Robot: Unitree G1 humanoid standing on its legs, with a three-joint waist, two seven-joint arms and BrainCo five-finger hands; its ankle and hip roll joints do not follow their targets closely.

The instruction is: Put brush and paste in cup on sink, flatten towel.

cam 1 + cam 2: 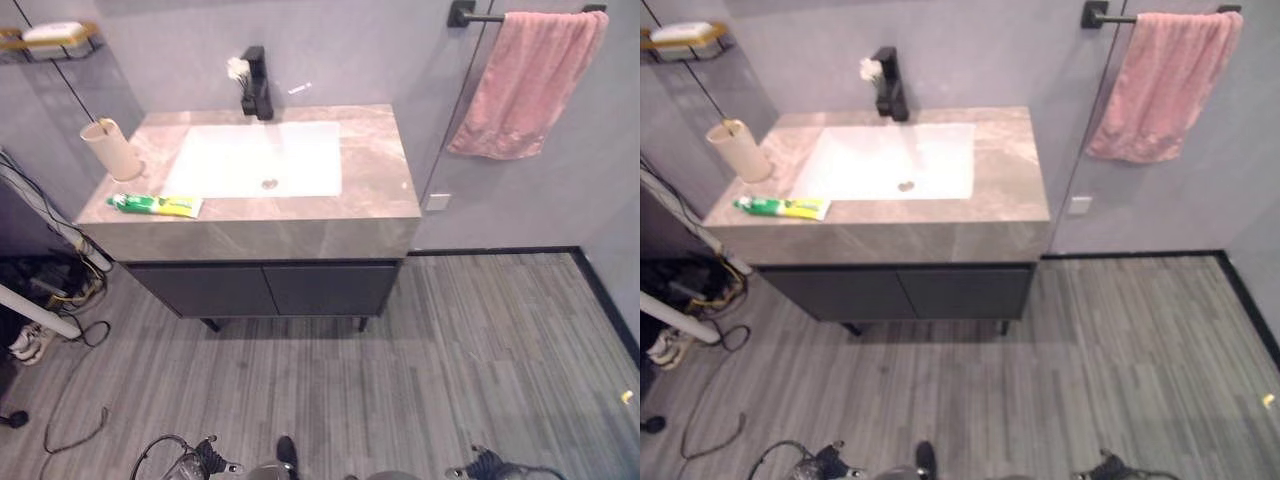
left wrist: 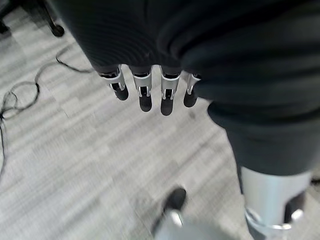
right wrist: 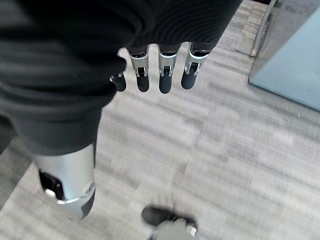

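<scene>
— What lies on the grey marbled worktop (image 1: 370,160)?

— A green and yellow tube of paste (image 1: 155,205) lies flat near the front edge, left of the white sink (image 1: 255,160). A beige cup (image 1: 111,149) stands behind it toward the left end, tilted a little, something thin showing at its rim. A black tap (image 1: 256,82) rises behind the basin.

— And the towel?

— The pink towel (image 1: 526,80) hangs from a black wall rail (image 1: 475,16) to the right, bunched and skewed, its lower edge slanting.

— The arms?

— Both hang low over the grey plank floor (image 1: 450,360). The left robot hand (image 2: 145,87) and the right robot hand (image 3: 165,72) each show straight, relaxed fingers, holding nothing.
</scene>
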